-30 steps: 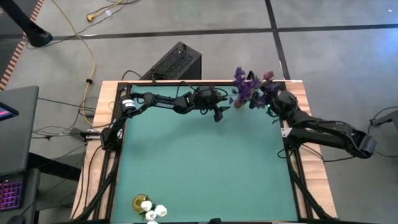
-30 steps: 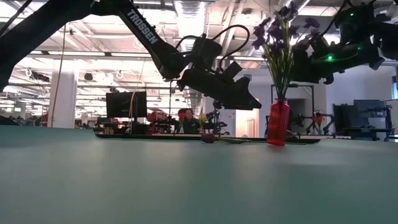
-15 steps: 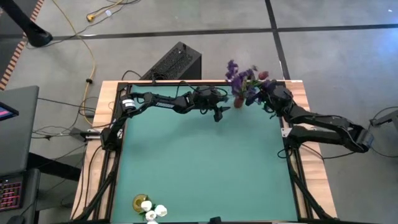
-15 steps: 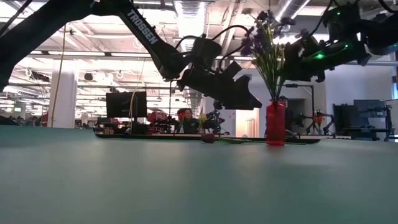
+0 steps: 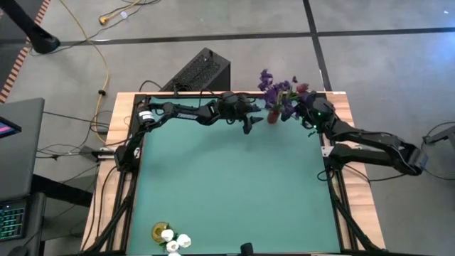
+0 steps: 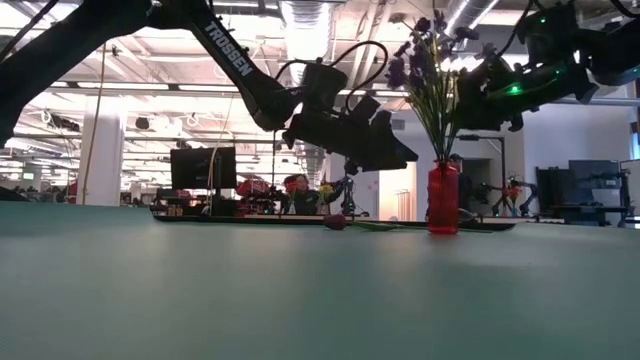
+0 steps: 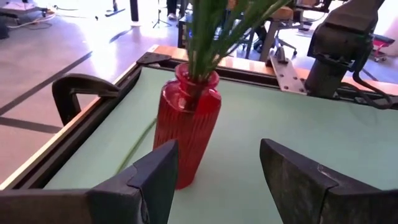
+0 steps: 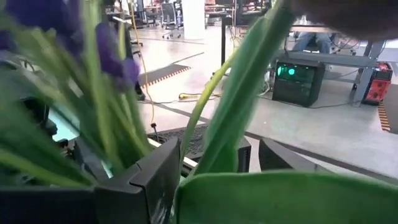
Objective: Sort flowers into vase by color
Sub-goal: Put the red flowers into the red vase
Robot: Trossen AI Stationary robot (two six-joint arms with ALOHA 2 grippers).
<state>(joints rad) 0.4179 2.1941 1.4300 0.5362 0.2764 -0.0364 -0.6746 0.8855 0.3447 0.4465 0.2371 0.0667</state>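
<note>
the red vase (image 7: 186, 124) stands upright at the worktop's (image 5: 234, 185) far edge, purple flowers (image 5: 277, 89) in it; left claw (image 7: 214, 171) open, empty, vase just ahead; right claw (image 5: 307, 110) parted around green stems above it.

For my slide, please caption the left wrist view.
Open left gripper faces a red vase of green stems.

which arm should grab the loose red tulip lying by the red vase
Left, probably. The left gripper hangs open and empty just beside the red vase, with the loose red tulip lying on the table close by. The right gripper is up among the purple sprigs, stems crowding it.
</note>
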